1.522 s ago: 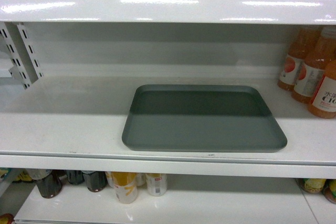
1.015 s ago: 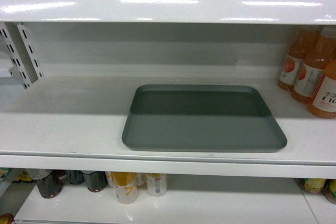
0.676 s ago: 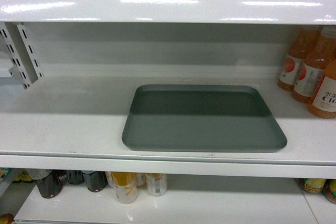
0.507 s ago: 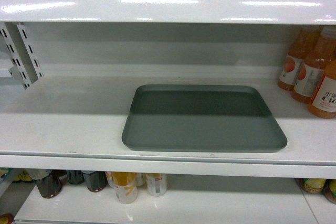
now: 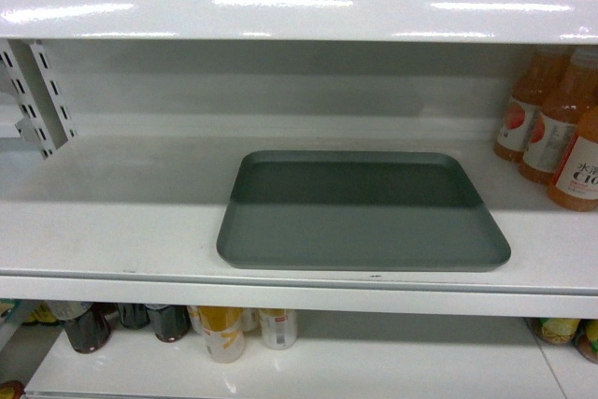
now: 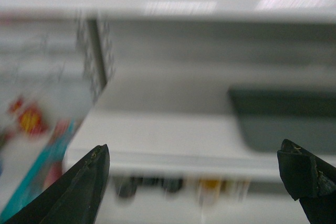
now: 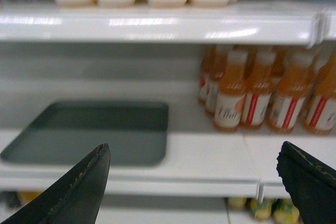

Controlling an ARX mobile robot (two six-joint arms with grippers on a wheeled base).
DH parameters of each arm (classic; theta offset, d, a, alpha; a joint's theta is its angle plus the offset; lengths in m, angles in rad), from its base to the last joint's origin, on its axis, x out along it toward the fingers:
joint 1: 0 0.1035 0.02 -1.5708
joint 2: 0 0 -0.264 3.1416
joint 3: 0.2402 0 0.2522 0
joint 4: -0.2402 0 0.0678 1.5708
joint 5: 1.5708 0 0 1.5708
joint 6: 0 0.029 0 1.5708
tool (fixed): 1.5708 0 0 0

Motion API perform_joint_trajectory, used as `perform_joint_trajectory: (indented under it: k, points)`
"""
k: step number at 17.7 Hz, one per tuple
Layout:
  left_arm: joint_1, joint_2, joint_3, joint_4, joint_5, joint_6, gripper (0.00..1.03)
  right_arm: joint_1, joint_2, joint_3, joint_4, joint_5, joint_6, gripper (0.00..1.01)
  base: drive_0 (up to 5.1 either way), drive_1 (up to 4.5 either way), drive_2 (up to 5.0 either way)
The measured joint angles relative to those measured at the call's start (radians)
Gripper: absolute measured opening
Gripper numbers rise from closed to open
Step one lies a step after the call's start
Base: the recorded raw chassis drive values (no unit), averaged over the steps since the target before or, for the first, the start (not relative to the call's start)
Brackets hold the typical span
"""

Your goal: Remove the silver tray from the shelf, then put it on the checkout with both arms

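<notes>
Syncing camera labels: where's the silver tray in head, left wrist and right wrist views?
Head: silver tray sits centre, flat on the shelf.
Left wrist: blurred, at right edge, middle height, above and beyond the open left gripper's right-hand fingertip.
Right wrist: left half, middle height, left of the orange bottles.
Shared landmark: the shelf's white front edge under the tray.

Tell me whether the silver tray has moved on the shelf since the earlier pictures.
No. The silver tray lies in the same spot on the shelf, as far from the orange bottles as before.

Black, tapered, rough-edged gripper fingers (image 7: 79, 187)
</notes>
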Motion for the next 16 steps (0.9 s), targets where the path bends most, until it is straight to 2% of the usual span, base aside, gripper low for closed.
perform_joint_trajectory:
  k: [1,2,3,4,6,7,8,9,11,13,16]
  points:
    - [-0.060,0.134,0.063,-0.097,-0.130,-0.043,0.98,-0.007,0.074,0.042,-0.113,-0.069,-0.023,0.98,0.0,0.00,0.0]
    - [-0.065,0.269,0.095,-0.066,-0.161,-0.076,0.98,-0.009,0.190,0.069,-0.140,-0.123,-0.025,0.98,0.0,0.00,0.0]
    - [-0.061,0.390,0.100,0.007,-0.163,-0.093,0.98,-0.007,0.294,0.074,-0.098,-0.148,-0.024,0.98,0.0,0.00,0.0]
    - [-0.057,0.503,0.100,0.089,-0.119,-0.111,0.98,0.001,0.393,0.074,-0.021,-0.142,-0.023,0.98,0.0,0.00,0.0]
    - [-0.065,0.753,0.109,0.266,-0.034,-0.117,0.98,0.074,0.612,0.077,0.146,-0.098,-0.012,0.98,0.0,0.00,0.0]
    - [-0.108,1.155,0.184,0.564,0.028,-0.108,0.98,0.166,1.001,0.143,0.430,-0.043,0.008,0.98,0.0,0.00,0.0]
    - [-0.126,1.329,0.250,0.661,0.040,-0.109,0.98,0.174,1.161,0.184,0.533,-0.040,0.011,0.98,0.0,0.00,0.0]
    - [-0.137,1.449,0.304,0.708,0.048,-0.110,0.98,0.175,1.280,0.220,0.595,-0.035,0.017,0.98,0.0,0.00,0.0]
    - [-0.147,1.626,0.412,0.716,0.055,-0.114,0.98,0.168,1.451,0.291,0.657,-0.032,0.019,0.98,0.0,0.00,0.0]
    - [-0.148,1.752,0.508,0.696,0.059,-0.114,0.98,0.161,1.568,0.365,0.684,-0.029,0.021,0.98,0.0,0.00,0.0]
    - [-0.147,1.918,0.708,0.637,0.051,-0.121,0.98,0.161,1.752,0.542,0.655,-0.028,0.039,0.98,0.0,0.00,0.0]
